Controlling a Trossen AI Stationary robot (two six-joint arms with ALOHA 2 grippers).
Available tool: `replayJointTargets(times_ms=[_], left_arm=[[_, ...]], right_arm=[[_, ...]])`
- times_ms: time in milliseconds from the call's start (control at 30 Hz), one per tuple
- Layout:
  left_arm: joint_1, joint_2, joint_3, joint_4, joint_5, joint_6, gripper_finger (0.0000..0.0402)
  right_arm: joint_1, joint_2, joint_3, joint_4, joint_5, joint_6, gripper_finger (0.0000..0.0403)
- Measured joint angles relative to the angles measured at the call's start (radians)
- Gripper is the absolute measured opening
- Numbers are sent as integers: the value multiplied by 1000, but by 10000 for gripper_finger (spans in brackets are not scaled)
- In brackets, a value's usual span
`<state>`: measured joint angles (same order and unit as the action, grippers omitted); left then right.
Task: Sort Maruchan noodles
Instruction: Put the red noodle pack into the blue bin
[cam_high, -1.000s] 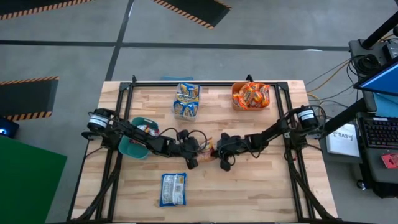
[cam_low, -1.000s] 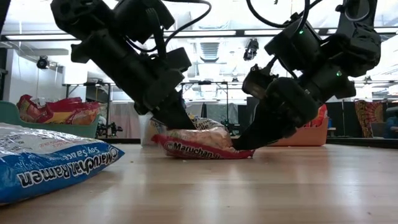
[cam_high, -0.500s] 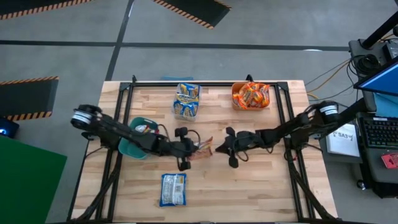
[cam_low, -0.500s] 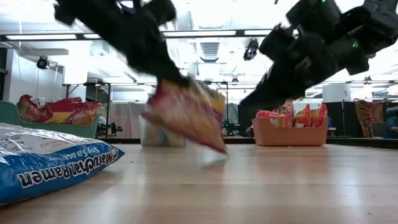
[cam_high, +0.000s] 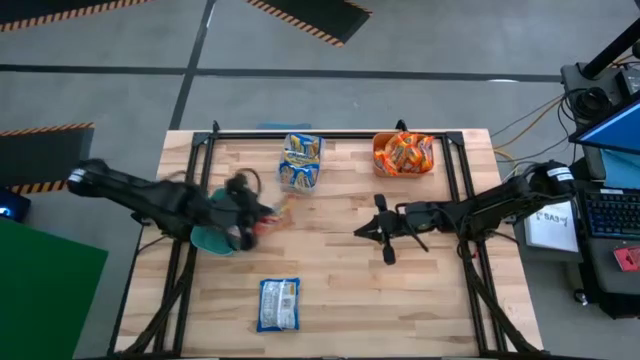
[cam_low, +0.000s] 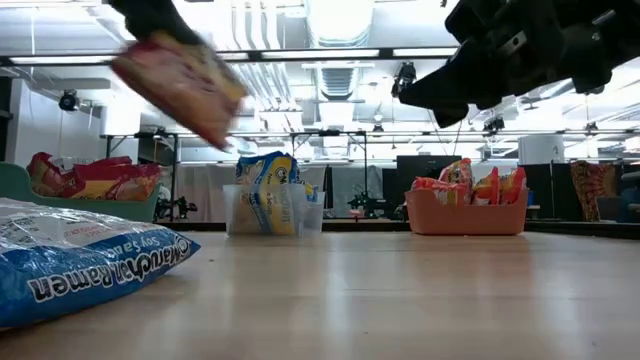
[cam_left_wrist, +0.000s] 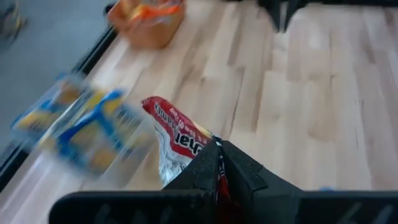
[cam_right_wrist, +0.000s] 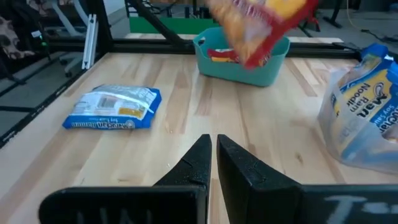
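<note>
Overhead, the left gripper (cam_high: 262, 214) was clamped on a red-and-white Maruchan packet (cam_left_wrist: 176, 140), carried in the air beside the teal bin (cam_high: 208, 238). The right gripper (cam_right_wrist: 213, 163) hung pinched shut and empty above mid-table. A blue packet (cam_high: 278, 303) lay flat near the wooden table (cam_high: 400, 290)'s front edge.
</note>
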<state>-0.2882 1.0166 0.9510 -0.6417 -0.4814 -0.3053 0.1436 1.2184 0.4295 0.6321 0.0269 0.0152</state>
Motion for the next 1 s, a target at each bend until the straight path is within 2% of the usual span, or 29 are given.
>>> replayJointTargets(times_ms=[167, 400, 533, 700, 900, 1000], left_arm=[[2, -55, 194, -451, -6, -206, 0], [2, -20, 422, -933, -8, -538, 0], [3, -34, 415, -879, -10, -522, 0], [4, -5, 364, -920, -7, -580, 0], [2, 34, 192, -872, 135, -595, 0], [1, 60, 86, -831, 151, -598, 0]], right_arm=[[0, 17, -5, 1, 0, -2, 18], [0, 62, -6, 7, 0, 9, 18], [0, 82, -6, 10, 0, 10, 18], [0, 107, -2, 14, 0, 16, 18], [0, 145, 2, 24, 0, 29, 18], [0, 161, 0, 38, 0, 35, 18]])
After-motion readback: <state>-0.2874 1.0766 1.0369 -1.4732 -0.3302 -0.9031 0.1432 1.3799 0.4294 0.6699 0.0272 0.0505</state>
